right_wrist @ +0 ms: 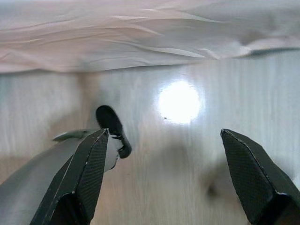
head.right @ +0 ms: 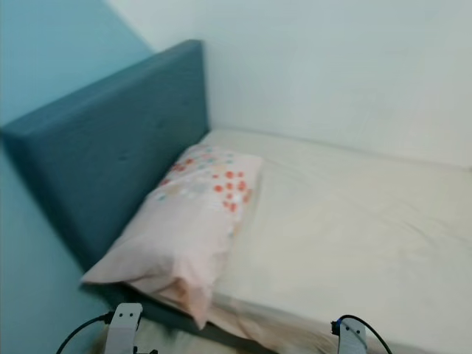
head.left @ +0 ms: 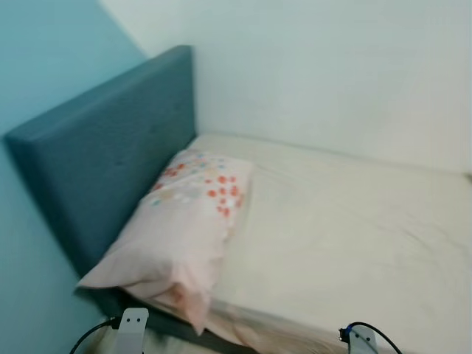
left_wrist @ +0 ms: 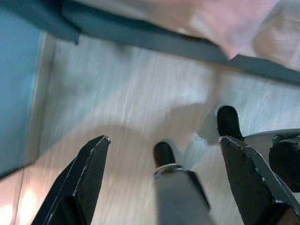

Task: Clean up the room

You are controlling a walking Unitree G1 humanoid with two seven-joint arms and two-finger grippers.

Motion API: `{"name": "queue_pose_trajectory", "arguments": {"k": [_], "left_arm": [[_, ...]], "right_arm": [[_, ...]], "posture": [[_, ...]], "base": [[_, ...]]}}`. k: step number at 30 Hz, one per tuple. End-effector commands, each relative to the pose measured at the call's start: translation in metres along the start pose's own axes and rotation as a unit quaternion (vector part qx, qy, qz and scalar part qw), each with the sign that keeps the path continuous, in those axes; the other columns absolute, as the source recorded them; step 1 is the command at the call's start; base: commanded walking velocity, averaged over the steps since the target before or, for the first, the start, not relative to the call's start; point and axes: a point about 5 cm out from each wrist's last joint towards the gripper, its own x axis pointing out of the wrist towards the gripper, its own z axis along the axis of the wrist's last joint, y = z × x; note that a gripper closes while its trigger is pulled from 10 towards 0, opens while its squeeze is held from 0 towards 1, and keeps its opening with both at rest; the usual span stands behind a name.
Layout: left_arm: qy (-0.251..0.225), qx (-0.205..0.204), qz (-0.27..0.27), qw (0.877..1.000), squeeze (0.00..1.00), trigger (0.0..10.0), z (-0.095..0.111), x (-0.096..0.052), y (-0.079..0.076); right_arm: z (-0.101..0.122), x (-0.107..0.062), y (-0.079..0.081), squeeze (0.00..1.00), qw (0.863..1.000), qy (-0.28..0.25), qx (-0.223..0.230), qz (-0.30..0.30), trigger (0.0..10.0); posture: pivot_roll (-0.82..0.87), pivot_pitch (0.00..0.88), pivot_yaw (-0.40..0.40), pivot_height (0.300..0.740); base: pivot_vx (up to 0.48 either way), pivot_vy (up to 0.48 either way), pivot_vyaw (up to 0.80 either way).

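Bed: cream-sheeted mattress (head.left: 346, 236) against blue padded headboard (head.left: 110, 147)
Pillow: pale pink floral pillow (head.left: 184, 228), seemingly overhanging the edge
Left gripper (left_wrist: 164, 161): jaws wide, empty, over pale wooden floor (left_wrist: 126, 93)
Right gripper (right_wrist: 164, 154): jaws wide, empty

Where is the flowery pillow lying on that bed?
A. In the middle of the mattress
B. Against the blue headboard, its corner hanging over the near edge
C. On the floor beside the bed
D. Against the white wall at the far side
B: the pillow leans along the headboard, and its lower corner droops past the near edge of the bed.
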Motion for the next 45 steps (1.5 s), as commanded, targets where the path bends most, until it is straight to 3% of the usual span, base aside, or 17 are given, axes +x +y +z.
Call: {"name": "queue_pose_trajectory", "arguments": {"k": [1,26,30,36,45], "left_arm": [[0.011,0.006,0.007,1.000,0.00,10.0,-0.008,-0.001,0.005],[0.038,-0.004,0.057,0.998,0.00,10.0,-0.022,-0.005,0.021],[0.050,-0.012,0.080,0.995,0.00,10.0,-0.025,-0.006,0.028],[0.069,-0.014,0.096,0.993,0.00,10.0,-0.031,-0.008,0.032],[0.089,-0.016,0.100,0.991,0.00,10.0,-0.039,-0.010,0.032]], "right_arm": [[-0.006,0.000,0.005,0.00,1.000,0.011,-0.008,0.005,10.0],[-0.004,0.000,0.005,0.00,1.000,0.004,-0.026,0.013,10.0],[0.018,0.001,0.018,0.00,0.994,-0.037,-0.094,0.050,10.0],[0.038,0.001,0.033,0.00,0.981,-0.071,-0.161,0.076,10.0],[0.053,0.000,0.038,0.00,0.975,-0.093,-0.183,0.087,10.0]], "posture": [[-0.02,0.000,-0.037,0.740],[-0.02,0.000,-0.043,0.740],[-0.02,0.000,-0.042,0.740],[-0.03,0.000,-0.046,0.740],[-0.02,0.000,-0.048,0.740]], "base": [[0.000,0.000,-0.74],[0.000,0.000,-0.74],[0.000,0.000,-0.74],[0.000,0.000,-0.25],[0.000,-0.419,0.00]]}}
